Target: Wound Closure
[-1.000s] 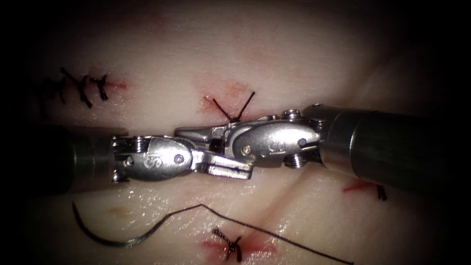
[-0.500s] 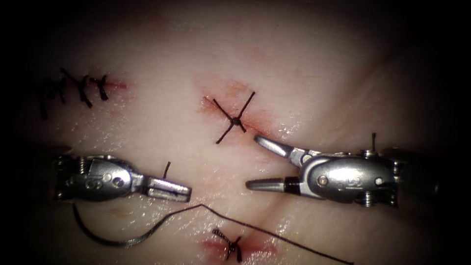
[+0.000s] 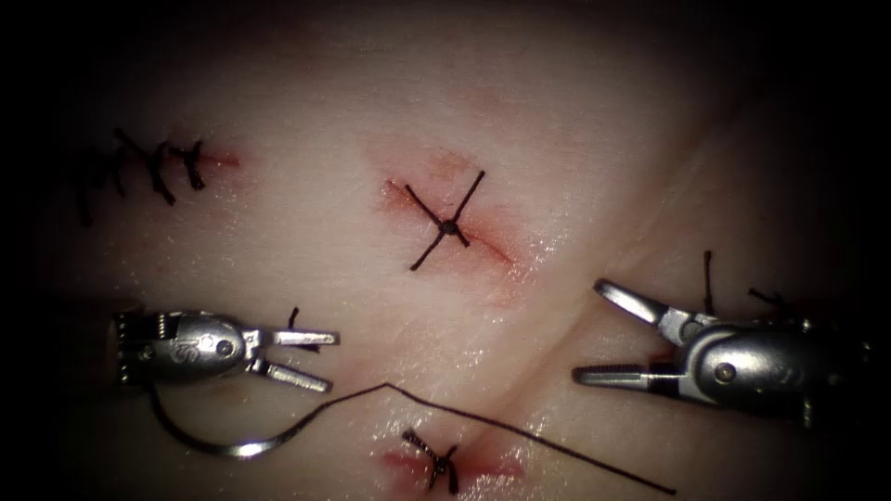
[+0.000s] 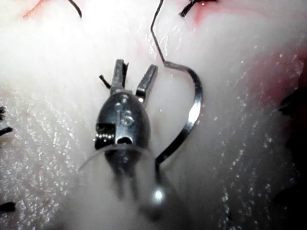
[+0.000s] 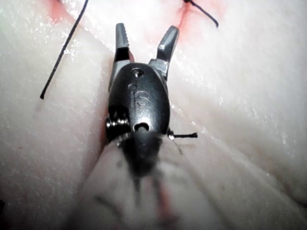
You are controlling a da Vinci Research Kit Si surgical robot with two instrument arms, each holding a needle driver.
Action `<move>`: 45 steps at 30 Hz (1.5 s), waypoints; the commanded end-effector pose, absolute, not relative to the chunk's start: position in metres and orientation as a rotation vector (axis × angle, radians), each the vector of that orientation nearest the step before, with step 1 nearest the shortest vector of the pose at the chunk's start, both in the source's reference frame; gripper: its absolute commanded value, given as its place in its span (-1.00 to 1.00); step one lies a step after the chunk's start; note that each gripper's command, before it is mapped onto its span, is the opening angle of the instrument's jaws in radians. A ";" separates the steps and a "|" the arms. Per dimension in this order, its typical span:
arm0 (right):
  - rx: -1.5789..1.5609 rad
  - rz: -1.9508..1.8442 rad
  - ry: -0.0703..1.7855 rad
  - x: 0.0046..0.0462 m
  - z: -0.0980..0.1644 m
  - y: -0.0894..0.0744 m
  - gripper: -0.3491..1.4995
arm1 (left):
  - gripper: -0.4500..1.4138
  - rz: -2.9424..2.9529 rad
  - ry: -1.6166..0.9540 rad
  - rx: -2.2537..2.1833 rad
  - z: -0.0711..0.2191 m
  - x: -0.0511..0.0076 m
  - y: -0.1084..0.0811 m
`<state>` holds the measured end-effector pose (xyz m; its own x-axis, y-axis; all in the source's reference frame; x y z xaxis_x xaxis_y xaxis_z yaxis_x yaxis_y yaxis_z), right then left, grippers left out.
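The pale, wet tissue (image 3: 575,121) is the ground I work over, dark toward the edges of the endoscope view. Near the middle of the frame I see a short red cut (image 3: 455,227) closed by a knot (image 3: 448,225) with four short thread tails spread in a cross. At the upper left sits a row of dark stitches (image 3: 148,165), and at the bottom centre another knotted stitch (image 3: 434,461) lies in a patch of red fluid (image 3: 487,468).

My left tool (image 3: 316,360) is at the lower left of the frame, to the left of the cut. Its jaws stand slightly apart and grip nothing; a short cut end of thread (image 3: 293,318) pokes up just behind the upper jaw. In the left wrist view the same tool (image 4: 134,76) shows its two jaws parted, with that thread end (image 4: 103,79) beside them.

The needle (image 3: 232,447) lies flat on the tissue just below the left tool, free of both tools and not in the tissue, curving from under the tool's body toward the bottom of the frame. From its end the thread (image 3: 520,436) rises to a kink and then runs down toward the lower right. The left wrist view shows the needle (image 4: 194,112) curving beside the jaws with the thread (image 4: 156,33) leading off from it.

My right tool (image 3: 587,332) is at the lower right, to the right of the cut, jaws spread wide and empty. The right wrist view shows this tool (image 5: 144,36) with its jaws open over bare tissue.
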<state>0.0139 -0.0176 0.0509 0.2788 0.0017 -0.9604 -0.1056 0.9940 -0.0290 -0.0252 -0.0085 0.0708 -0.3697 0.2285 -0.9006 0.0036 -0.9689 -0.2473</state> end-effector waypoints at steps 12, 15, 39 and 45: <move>-0.094 0.072 1.288 0.0148 0.052 -0.017 0.78 | -0.13 2.462 -0.245 -1.456 0.070 -0.0207 -0.009; -0.094 0.073 1.286 0.0148 0.052 -0.017 0.78 | -0.13 2.457 -0.249 -1.402 0.068 -0.0196 -0.009; -0.100 0.098 1.276 0.0163 0.052 -0.018 0.74 | 0.57 2.256 -0.097 -1.528 0.058 -0.0250 -0.004; -0.102 0.109 1.275 0.0168 0.053 -0.018 0.73 | 0.77 2.193 -0.012 -1.542 0.060 -0.0266 0.000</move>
